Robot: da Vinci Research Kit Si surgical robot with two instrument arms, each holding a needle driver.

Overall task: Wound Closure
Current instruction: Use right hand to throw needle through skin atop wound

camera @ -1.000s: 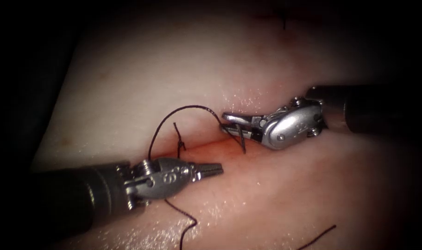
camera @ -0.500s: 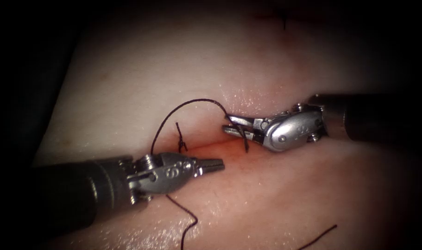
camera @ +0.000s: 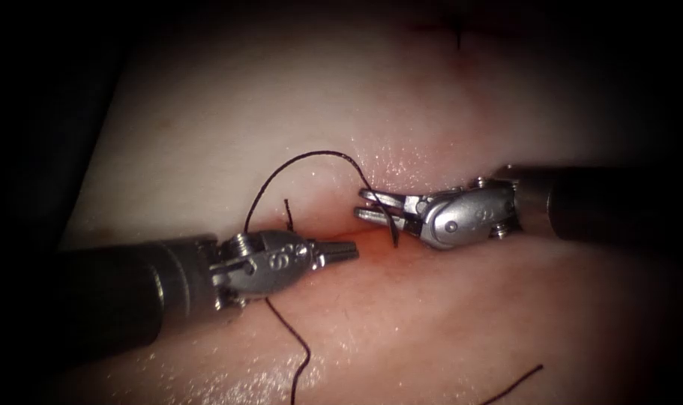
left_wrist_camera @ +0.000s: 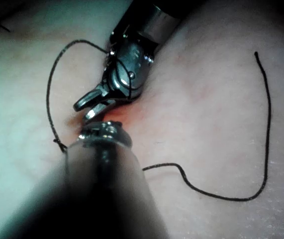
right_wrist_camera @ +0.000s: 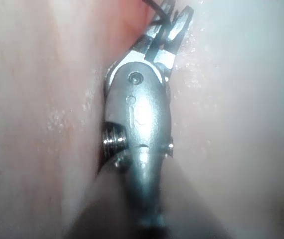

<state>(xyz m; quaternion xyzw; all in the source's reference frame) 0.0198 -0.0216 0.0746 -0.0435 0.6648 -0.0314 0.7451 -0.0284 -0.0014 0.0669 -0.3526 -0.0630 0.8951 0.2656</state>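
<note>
The right tool point(camera: 367, 204) is open over the cut point(camera: 371, 234), not gripping the needle; the left tool point(camera: 348, 253) is closed, empty. A loose grip may let the needle turn, and the thread point(camera: 296, 161) may snag.

The left pincer point(camera: 341, 253) lies over the cut point(camera: 371, 234) from the left, empty, its tip near the middle. The right pincer point(camera: 371, 204) sits just right of it, open, not holding the needle point(camera: 388, 221), which hangs down toward the cut. Thread point(camera: 296, 161) arcs from the needle over the tissue point(camera: 244, 97) behind the left pincer. A loose thread end point(camera: 515, 384) lies front right, well apart.
</note>
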